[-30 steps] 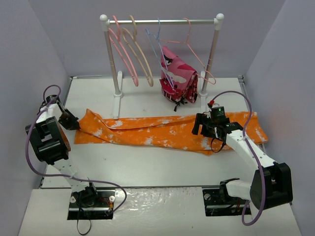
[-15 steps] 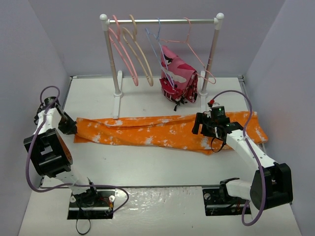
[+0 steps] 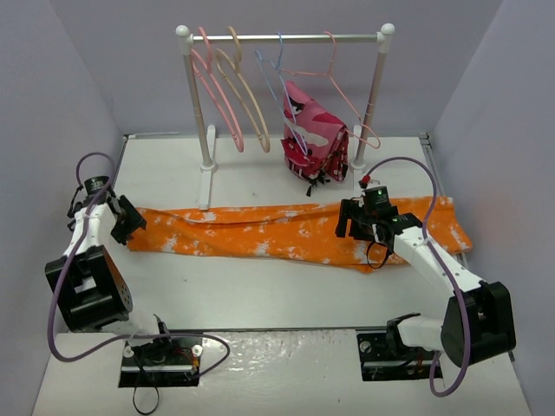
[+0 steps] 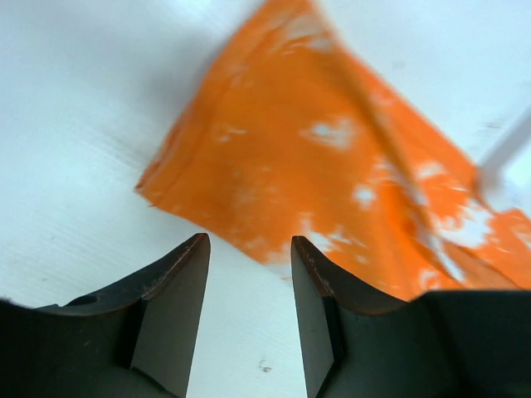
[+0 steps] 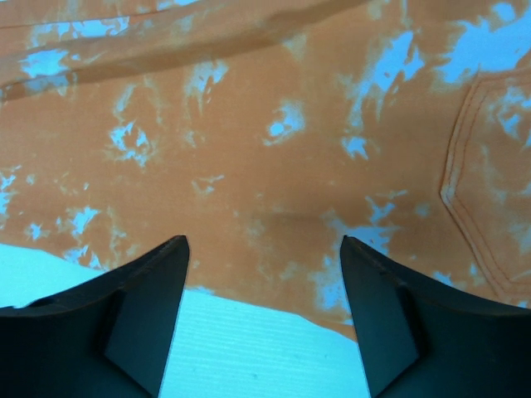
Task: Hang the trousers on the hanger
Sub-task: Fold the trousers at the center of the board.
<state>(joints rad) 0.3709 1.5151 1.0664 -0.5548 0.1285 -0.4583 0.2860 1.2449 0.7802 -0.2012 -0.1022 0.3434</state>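
White counter (image 3: 260,290), pale grey walls around. At the left edge the left claw (image 3: 132,224) stands open and empty, just off the trousers (image 3: 260,232), which lie flat across the middle. Upper centre, a rack (image 3: 286,37) carries the pink hanger (image 3: 227,121), a beige hanger (image 3: 260,130), a blue hanger (image 3: 279,91) and a camouflage garment (image 3: 312,139). Right of centre, the right claw (image 3: 349,221) gapes above the cloth, holding nothing.

Orange trousers (image 3: 286,232) lie flat — pink hanger (image 3: 236,139) hangs behind.
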